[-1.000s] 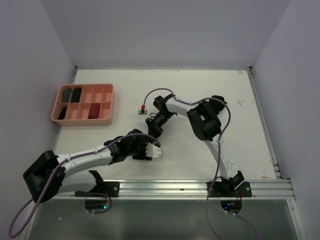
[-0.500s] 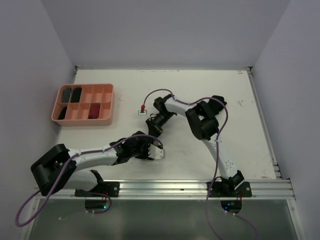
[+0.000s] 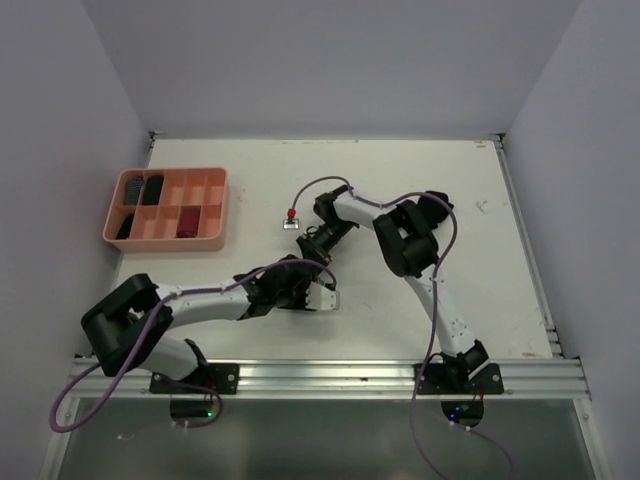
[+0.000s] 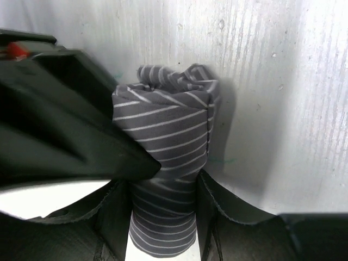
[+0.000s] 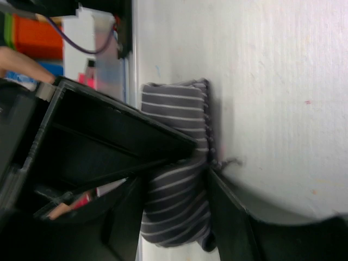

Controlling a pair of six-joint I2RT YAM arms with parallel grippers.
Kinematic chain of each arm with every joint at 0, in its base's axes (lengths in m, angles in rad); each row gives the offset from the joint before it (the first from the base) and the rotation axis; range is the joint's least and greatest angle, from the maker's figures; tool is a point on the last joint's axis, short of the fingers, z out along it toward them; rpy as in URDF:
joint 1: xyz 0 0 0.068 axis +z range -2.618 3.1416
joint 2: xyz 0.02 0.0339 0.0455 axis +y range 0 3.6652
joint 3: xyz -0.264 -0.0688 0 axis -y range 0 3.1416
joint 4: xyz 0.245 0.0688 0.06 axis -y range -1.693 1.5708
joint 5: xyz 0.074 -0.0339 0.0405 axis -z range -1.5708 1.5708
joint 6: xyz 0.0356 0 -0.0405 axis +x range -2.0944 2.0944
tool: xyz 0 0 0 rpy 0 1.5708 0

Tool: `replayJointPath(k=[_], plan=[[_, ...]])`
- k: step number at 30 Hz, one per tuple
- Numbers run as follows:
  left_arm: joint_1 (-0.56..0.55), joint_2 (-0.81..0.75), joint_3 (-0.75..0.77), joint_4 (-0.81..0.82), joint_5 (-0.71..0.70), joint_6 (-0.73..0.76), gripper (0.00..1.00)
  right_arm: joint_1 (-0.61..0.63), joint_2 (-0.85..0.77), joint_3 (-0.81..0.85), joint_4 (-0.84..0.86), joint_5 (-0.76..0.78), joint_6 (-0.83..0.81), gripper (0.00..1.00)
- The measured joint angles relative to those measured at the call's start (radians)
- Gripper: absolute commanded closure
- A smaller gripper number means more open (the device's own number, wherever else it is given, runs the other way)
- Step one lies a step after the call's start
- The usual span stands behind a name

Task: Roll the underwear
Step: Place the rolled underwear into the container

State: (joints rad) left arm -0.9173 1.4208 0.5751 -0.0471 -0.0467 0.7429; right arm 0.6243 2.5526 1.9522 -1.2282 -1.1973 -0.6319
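The grey-and-white striped underwear (image 4: 163, 157) is a tight roll lying on the white table. My left gripper (image 4: 162, 217) is shut on its near end, which is squeezed narrow between both pads. My right gripper (image 5: 175, 217) straddles the other end (image 5: 176, 196); its fingers (image 5: 231, 217) sit along the cloth, and whether they press it is unclear. In the top view both grippers meet at mid-table, left gripper (image 3: 318, 290) and right gripper (image 3: 316, 262), and they hide the roll. The right gripper's black body (image 4: 60, 125) fills the left of the left wrist view.
A salmon-pink compartment tray (image 3: 167, 240) stands at the far left, with dark rolls (image 3: 140, 190) and a red one (image 3: 187, 222) in its cells. The right gripper's wrist camera, with its red plug (image 3: 290, 216) and purple cable, shows just behind the grippers. The metal rail (image 3: 380, 375) runs along the near edge.
My left arm has moved a little, still beside the right gripper, and its fingers have closed in on the roll. The right gripper has shifted only slightly.
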Motion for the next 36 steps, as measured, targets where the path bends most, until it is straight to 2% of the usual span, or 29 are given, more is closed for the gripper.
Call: replayJointPath(k=[1, 3, 9, 13, 17, 21, 24, 31, 36], plan=[[0.001, 0.014, 0.016, -0.016, 0.005, -0.002, 0.83, -0.003, 0.000, 0.004, -0.005, 0.013, 0.005, 0.33], [0.007, 0.033, 0.041, -0.047, 0.010, -0.008, 0.84, -0.014, -0.010, 0.008, -0.032, 0.018, 0.001, 0.22], [0.016, 0.100, 0.122, -0.119, 0.054, -0.017, 0.91, -0.079, -0.043, 0.058, -0.036, 0.106, 0.033, 0.19], [0.016, 0.184, 0.223, -0.172, 0.143, -0.029, 0.97, -0.163, -0.048, 0.115, 0.035, 0.159, 0.069, 0.18], [0.067, 0.272, 0.339, -0.258, 0.284, -0.080, 1.00, -0.270, -0.091, 0.093, 0.103, 0.208, 0.100, 0.01], [0.164, 0.315, 0.409, -0.330, 0.432, -0.144, 1.00, -0.372, -0.196, -0.031, 0.155, 0.229, 0.123, 0.01], [0.200, 0.322, 0.437, -0.401, 0.468, -0.187, 1.00, -0.430, -0.299, -0.129, 0.200, 0.238, 0.153, 0.01], [0.296, 0.320, 0.548, -0.620, 0.404, -0.291, 1.00, -0.469, -0.503, -0.244, 0.261, 0.238, 0.169, 0.01], [0.486, 0.283, 0.723, -0.691, 0.319, -0.352, 1.00, -0.460, -0.569, -0.301, 0.280, 0.236, 0.168, 0.01]])
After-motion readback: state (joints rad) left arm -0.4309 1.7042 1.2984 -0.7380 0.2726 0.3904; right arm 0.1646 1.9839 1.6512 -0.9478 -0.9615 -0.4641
